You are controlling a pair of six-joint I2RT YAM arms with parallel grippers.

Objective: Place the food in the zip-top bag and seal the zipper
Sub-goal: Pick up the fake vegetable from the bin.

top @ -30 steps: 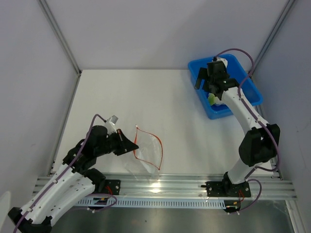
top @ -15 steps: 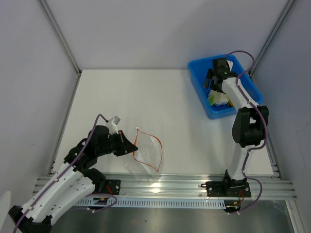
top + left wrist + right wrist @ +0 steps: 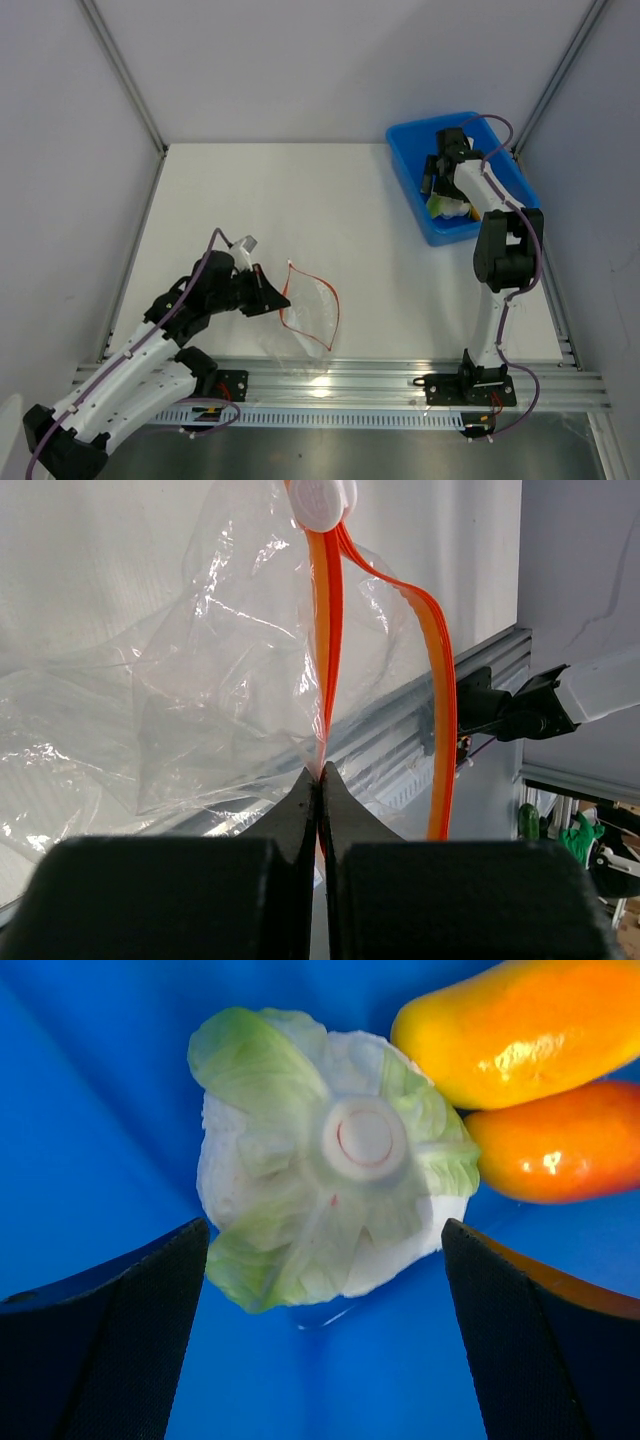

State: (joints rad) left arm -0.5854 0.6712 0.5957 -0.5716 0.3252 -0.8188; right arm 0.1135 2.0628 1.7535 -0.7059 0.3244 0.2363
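My left gripper (image 3: 320, 773) was clenched on the zipper (image 3: 323, 630) of the zip-top bag (image 3: 170, 680), pinching one orange-red lip right at the tips. The other lip bowed off toward the right of the wrist frame, so the mouth gaped. I judged that was the point of the hold: one edge lifted, mouth open for a drop-in. In the top view the bag sat lower centre-left, just above the alu rail (image 3: 350, 385), its body slumped on the table (image 3: 300, 200). A white slider (image 3: 322, 498) sat at the top edge of the wrist frame, i.e. zipper not run.

My right gripper (image 3: 325, 1245) was spread wide w/ nothing in it, down in the blue bin (image 3: 410, 150), upper right of the top view. Its fingers straddled the cauliflower lump (image 3: 330, 1150), stem end toward the cam, and didn't appear to touch it. That looked like setup for a grasp. The yellow-orange piece (image 3: 520, 1025) & red-orange piece (image 3: 560, 1145) lay upper right of that frame, touching each other, just beside the cauliflower. All the food was in the bin, none in the bag, so the task looked barely begun.

No brand, label or writing readable anywhere.
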